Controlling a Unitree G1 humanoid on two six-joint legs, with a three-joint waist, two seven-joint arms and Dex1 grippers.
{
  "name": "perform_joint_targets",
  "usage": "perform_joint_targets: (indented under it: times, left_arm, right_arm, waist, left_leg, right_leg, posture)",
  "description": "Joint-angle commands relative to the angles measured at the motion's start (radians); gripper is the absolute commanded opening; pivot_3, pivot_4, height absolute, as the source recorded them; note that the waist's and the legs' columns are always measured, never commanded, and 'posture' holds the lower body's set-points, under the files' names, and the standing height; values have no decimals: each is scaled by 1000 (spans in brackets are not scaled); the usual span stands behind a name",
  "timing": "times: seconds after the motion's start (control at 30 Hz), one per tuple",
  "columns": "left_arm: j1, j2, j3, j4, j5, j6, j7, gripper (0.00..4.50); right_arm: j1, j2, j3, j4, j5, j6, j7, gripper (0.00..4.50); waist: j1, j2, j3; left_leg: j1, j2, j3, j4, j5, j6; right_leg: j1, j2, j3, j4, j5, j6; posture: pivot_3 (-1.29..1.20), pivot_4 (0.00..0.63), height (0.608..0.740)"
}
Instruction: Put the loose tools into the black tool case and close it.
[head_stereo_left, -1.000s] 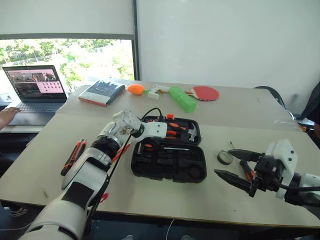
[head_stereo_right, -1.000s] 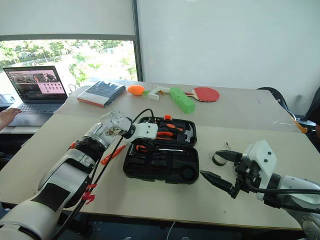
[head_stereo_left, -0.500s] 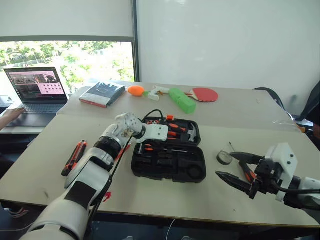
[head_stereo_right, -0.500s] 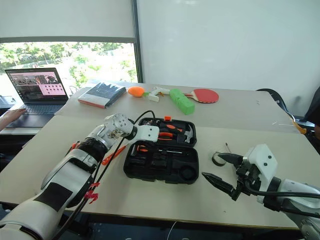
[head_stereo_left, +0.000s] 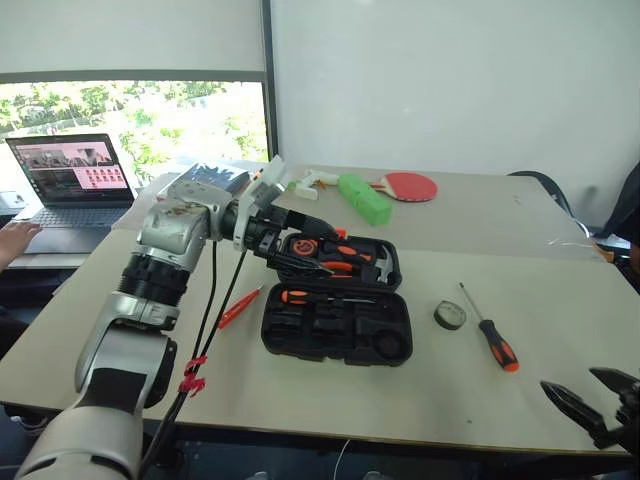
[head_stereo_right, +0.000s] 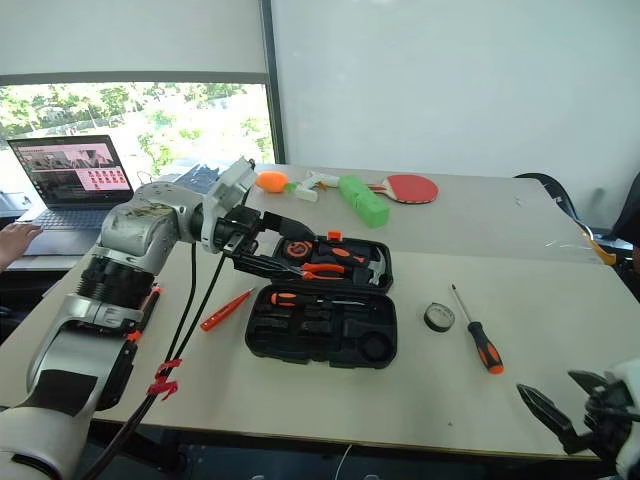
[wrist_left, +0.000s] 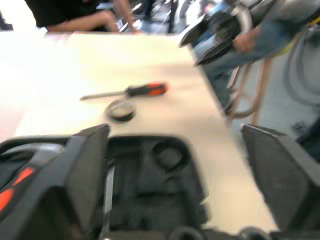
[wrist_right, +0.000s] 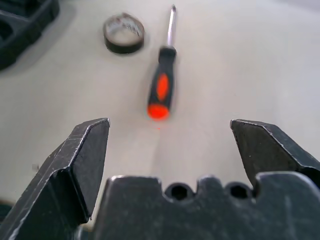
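Note:
The black tool case (head_stereo_left: 335, 325) lies open mid-table with orange-and-black tools in its slots. My left gripper (head_stereo_left: 303, 244) hangs open and empty above the case's far left corner; in its wrist view the left gripper (wrist_left: 174, 131) looks over the case (wrist_left: 150, 170). Right of the case lie a small black tape roll (head_stereo_left: 450, 315) and a black-orange screwdriver (head_stereo_left: 492, 338). A small all-orange screwdriver (head_stereo_left: 238, 307) lies left of the case. My right gripper (head_stereo_left: 592, 398) stands open and empty low at the near right edge, with the screwdriver (wrist_right: 162, 90) and tape roll (wrist_right: 124, 34) ahead of it.
At the back of the table lie a green cylinder (head_stereo_left: 365, 197), a red paddle (head_stereo_left: 410, 186), a white glue gun (head_stereo_left: 315, 180) and an orange ball (head_stereo_right: 270, 181). A laptop (head_stereo_left: 70, 180) stands far left with a person's hand (head_stereo_left: 12, 238) at it.
My left gripper rose out of the case and opened. My right gripper drew back toward the near right edge, uncovering the screwdriver and tape roll.

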Motion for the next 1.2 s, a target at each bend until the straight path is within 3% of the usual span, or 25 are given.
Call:
perform_joint_targets:
  times: [0.03, 0.17, 0.37, 0.57, 0.7, 0.8, 1.07, 1.2]
  left_arm:
    - [-3, 47, 21, -95, -79, 58, -3, 4438]
    - [29, 71, 40, -168, -82, 85, 0, 4438]
    - [83, 100, 53, -276, -79, 117, 39, 4438]
    - [99, 122, 66, -336, -78, 134, 71, 4438]
    - [101, 128, 77, -349, -92, 157, 87, 4438]
    - [105, 132, 81, -356, -100, 170, 89, 4500]
    - [123, 144, 78, -347, -77, 150, 87, 4500]
    - [139, 169, 83, -335, -54, 127, 91, 4500]
  right_arm:
    - [-17, -35, -41, 58, -8, -10, 19, 4500]
    - [-121, -102, 41, 123, 1, 22, 19, 4500]
    - [-359, -176, 289, 259, -60, 51, -16, 4500]
    - [-573, -147, 455, 430, -103, 88, -62, 4500]
    - [-639, -128, 524, 504, -137, 86, -75, 4500]
    - [-663, -108, 534, 525, -138, 92, -84, 3792]
    - [-675, -102, 476, 510, -143, 114, -141, 1080]
    - [-730, -153, 397, 433, -70, 123, -87, 1023]
  waist:
    - [-7, 0, 0]
    - [-20, 0, 0]
    - [-25, 1, 1]
    - [-18, 2, 1]
    - [-14, 2, 1]
    - [-14, 2, 1]
    - [-20, 2, 1]
    - [-20, 3, 2]
  left_leg:
    - [2, 0, 0, 0, 0, 0]
    - [10, -1, 0, 0, 0, 0]
    - [13, -3, -1, -5, 0, 0]
    - [10, -4, -1, -7, 0, 0]
    - [8, -4, -1, -7, -1, 1]
    - [8, -4, -1, -7, -1, 1]
    - [8, -4, -1, -7, -1, 1]
    - [8, -5, -1, -7, -1, 1]
  right_leg:
    - [2, 0, 1, 0, 0, 0]
    - [9, 0, 3, -1, -4, -2]
    - [9, 2, 7, -1, -1, -1]
    - [8, 2, 8, -4, -3, 1]
    - [7, 2, 8, -5, -3, 1]
    - [7, 2, 8, -5, -3, 2]
    - [7, 2, 8, -5, -3, 2]
    - [7, 2, 8, -5, -3, 2]
  posture:
    - [0, 150, 736]
    - [0, 150, 736]
    - [0, 150, 736]
    - [0, 150, 736]
    - [0, 150, 736]
    - [0, 150, 736]
    - [0, 150, 736]
    - [0, 150, 736]
